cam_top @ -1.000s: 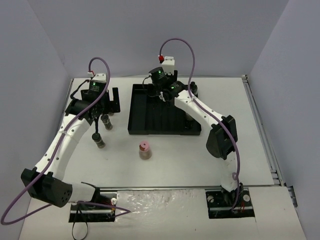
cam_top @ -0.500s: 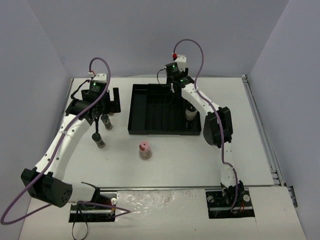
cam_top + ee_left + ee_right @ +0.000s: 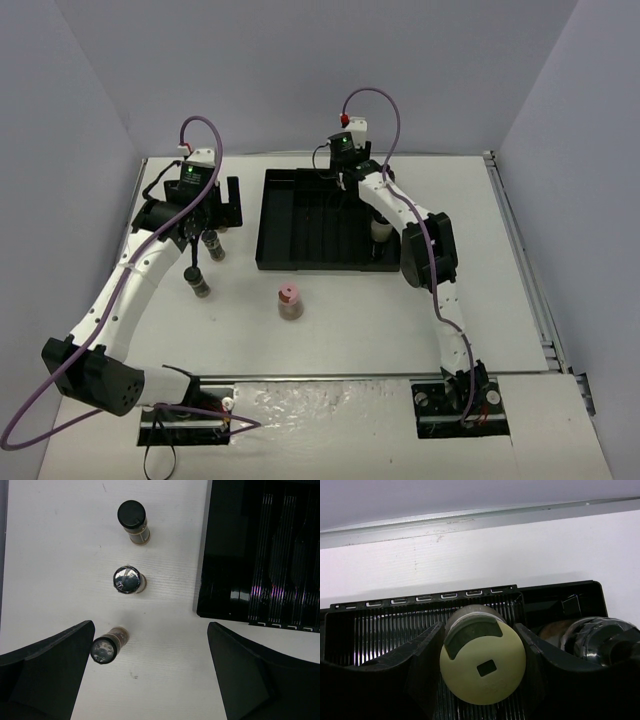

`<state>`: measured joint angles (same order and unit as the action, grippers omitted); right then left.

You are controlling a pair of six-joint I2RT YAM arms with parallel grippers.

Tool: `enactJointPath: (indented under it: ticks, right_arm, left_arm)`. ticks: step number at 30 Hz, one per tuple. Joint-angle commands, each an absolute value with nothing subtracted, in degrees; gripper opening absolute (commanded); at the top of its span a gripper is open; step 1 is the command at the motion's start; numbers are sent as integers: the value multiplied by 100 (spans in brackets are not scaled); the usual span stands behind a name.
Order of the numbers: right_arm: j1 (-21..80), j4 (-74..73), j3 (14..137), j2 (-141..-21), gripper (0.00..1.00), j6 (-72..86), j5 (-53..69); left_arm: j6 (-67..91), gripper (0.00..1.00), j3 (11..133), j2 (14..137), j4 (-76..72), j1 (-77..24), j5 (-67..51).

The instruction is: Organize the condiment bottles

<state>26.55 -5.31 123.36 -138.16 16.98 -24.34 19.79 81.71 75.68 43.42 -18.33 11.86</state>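
Table (image 3: 480, 300): white, bears all items
Tray (image 3: 300, 225): black, ribbed, far centre of table
Right gripper (image 3: 479, 630): clamped on yellow-cap bottle (image 3: 482, 667), over tray ribs near far wall
Left gripper (image 3: 150, 627): jaws wide, nothing held, above table left of tray
Dark bottles (image 3: 129, 579): three, upright in row on table under left gripper, apart
Pink-cap bottle (image 3: 289, 300): upright on table, near tray's near edge
Shiny-cap bottle (image 3: 597, 637): in tray, just right of yellow-cap bottle

Yellow-capped bottle (image 3: 482, 667) — black ribbed tray (image 3: 385, 630).
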Motion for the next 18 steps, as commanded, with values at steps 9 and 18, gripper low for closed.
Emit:
enactJointPath:
  ticks: [9,18]
  right_arm:
    - [2602,-79,12645,-13903,0,1480,-2616]
    - [2602,-134,12540,-13834,56,1388,-2689]
  left_arm:
    - [1978,93,8293,7383,4127,-1859,1252]
    - [1978,93,8280,7364,4121,-1872,1258]
